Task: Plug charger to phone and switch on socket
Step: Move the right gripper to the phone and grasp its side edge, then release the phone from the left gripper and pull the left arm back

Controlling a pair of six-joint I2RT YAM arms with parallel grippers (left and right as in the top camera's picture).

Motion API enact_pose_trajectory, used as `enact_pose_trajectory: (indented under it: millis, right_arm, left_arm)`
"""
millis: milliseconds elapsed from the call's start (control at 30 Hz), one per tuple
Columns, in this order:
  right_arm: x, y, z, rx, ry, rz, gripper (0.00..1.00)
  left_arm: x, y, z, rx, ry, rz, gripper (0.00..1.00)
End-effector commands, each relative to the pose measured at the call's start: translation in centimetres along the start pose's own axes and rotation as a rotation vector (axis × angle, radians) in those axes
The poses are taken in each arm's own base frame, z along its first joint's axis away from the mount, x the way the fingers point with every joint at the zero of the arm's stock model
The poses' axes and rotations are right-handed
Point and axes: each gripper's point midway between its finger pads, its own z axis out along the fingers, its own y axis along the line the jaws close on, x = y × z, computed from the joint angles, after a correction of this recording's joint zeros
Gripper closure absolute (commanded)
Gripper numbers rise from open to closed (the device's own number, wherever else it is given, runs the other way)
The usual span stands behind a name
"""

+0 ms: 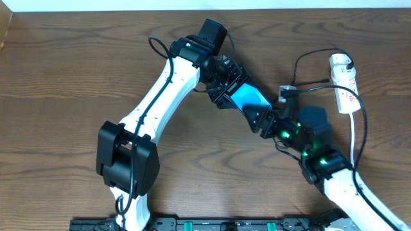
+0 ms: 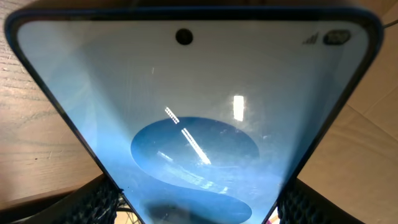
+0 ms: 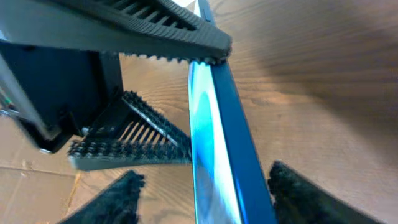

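Your left claw [image 1: 235, 90] is clamped on the phone [image 1: 252, 98], near the table's middle. Your right claw [image 1: 261, 120] straddles its lower end, fingers spread. The charger [image 1: 308, 56] looks unplugged from the phone, its tip beside the socket [image 1: 345, 86]. 0 of 2 steps done.

White arm links [image 1: 164, 90], black joints [image 1: 127, 157], ribbed black fingers [image 3: 130, 146], green lights [image 1: 282, 135] glowing

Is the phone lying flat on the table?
No, the phone is held up at a tilt, pinched between the left arm's ridged fingers.
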Motion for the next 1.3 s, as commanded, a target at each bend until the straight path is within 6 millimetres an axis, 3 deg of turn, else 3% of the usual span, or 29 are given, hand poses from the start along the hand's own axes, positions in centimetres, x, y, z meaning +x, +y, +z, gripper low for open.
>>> enact_pose_trajectory:
  millis: [0, 300, 767, 1167, 1200, 1267]
  right_arm:
    - [0.0, -0.3, 0.8, 0.001, -0.009, 0.006, 0.44]
    - [-1.0, -1.1, 1.0, 0.043, -0.063, 0.001, 0.55]
    - [-1.2, -1.1, 1.0, 0.044, -0.073, 0.020, 0.98]
    - [-1.3, -1.0, 0.9, 0.041, -0.076, 0.035, 0.99]
    - [-1.3, -1.0, 0.9, 0.041, -0.077, 0.044, 0.99]
    - [-1.4, -1.0, 0.9, 0.038, -0.080, 0.061, 0.99]
  left_arm:
    - [0.7, -0.6, -0.3, 0.035, 0.046, -0.011, 0.43]
    - [0.7, -0.6, -0.3, 0.035, 0.046, -0.011, 0.43]
    - [0.3, -0.5, -0.5, 0.037, 0.036, -0.016, 0.43]
    - [-0.6, -0.3, -1.2, 0.048, 0.021, -0.027, 0.42]
    - [-0.6, -0.3, -1.2, 0.047, 0.020, -0.025, 0.40]
    - [-0.8, -0.2, -1.3, 0.048, 0.014, -0.012, 0.28]
